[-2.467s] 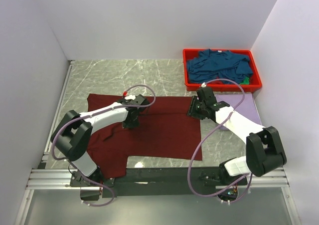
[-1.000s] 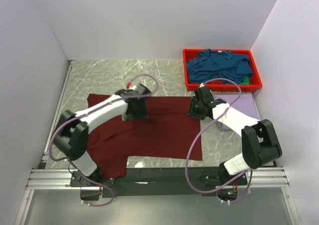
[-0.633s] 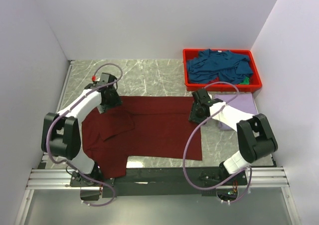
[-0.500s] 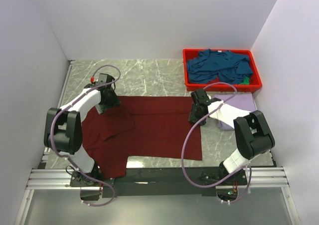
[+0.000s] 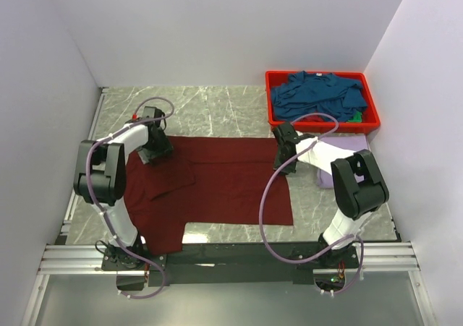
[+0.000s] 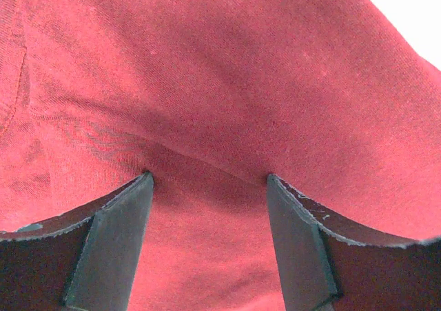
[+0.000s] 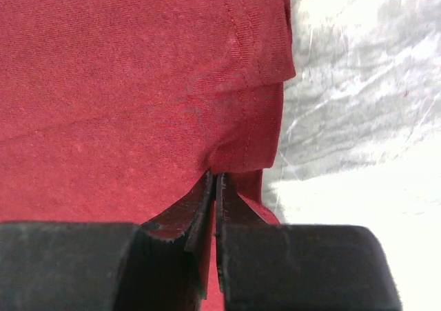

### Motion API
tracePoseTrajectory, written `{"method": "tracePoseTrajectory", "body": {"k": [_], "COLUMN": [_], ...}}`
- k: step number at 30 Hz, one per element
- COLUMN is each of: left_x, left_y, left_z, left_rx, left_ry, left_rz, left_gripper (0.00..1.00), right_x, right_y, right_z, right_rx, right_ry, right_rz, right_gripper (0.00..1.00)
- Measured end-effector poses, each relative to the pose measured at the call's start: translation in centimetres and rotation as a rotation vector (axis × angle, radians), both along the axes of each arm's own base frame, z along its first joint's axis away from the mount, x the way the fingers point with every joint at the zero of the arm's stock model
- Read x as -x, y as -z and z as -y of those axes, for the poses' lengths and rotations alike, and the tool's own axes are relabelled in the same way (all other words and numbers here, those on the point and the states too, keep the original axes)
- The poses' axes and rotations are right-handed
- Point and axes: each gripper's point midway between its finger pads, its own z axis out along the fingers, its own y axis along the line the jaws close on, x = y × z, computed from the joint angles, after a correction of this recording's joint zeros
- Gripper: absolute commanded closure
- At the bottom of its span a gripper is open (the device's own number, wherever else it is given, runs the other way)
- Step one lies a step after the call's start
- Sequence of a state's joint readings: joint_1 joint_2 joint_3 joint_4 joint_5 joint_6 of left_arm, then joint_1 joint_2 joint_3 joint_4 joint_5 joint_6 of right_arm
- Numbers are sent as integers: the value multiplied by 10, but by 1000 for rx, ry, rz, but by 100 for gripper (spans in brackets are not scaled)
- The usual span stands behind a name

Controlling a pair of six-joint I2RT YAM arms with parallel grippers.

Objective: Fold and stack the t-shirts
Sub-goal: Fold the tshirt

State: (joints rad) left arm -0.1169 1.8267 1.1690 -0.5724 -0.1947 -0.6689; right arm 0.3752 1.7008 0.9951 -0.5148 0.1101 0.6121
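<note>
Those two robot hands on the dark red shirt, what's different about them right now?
The left hand has its fingers spread wide over the maroon shirt; the right hand is pinched shut on it. The left hand is over cloth near the shirt's far left corner; the right hand is at its hemmed right edge. Both sit low on the same shirt.

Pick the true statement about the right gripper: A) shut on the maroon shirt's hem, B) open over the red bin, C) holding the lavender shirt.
A: the right gripper has its fingers together, with the hemmed edge of the maroon shirt pinched between them.
</note>
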Motion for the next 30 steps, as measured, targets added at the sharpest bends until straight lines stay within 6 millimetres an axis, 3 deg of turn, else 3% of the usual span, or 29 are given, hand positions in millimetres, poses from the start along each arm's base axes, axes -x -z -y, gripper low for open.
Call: {"method": "tracePoseTrajectory", "body": {"k": [7,10,11,15,19,25,28,30], "left_x": [-34,-49,-51,-51,-25,26,58,91], "left_y": [-2,-5,-6,-10,-27,-74,-67,-40], "left_z": [6,12,15,14,-1,-63,-82,-87], "left_rx": [21,55,67,90,105,62,43,40], "left_ry": [0,3,3,-19,-68,-239,-321,-364], "left_rz": [18,45,50,69,86,207,201,112], "left_gripper": [28,28,27,27,27,37,42,47], "right_x": [-19,-31,-33,-34,-20,11,28,42], "right_y": [-1,-2,-2,-3,-9,-36,-41,-40], "right_z": [12,21,23,30,29,12,3,-3], "right_rx": [35,50,56,69,55,5,-21,-41], "right_ry": [30,48,51,52,37,-35,-76,-109], "right_rz": [4,13,15,13,18,78,88,80], "right_gripper": [90,80,70,57,53,52,52,52]}}
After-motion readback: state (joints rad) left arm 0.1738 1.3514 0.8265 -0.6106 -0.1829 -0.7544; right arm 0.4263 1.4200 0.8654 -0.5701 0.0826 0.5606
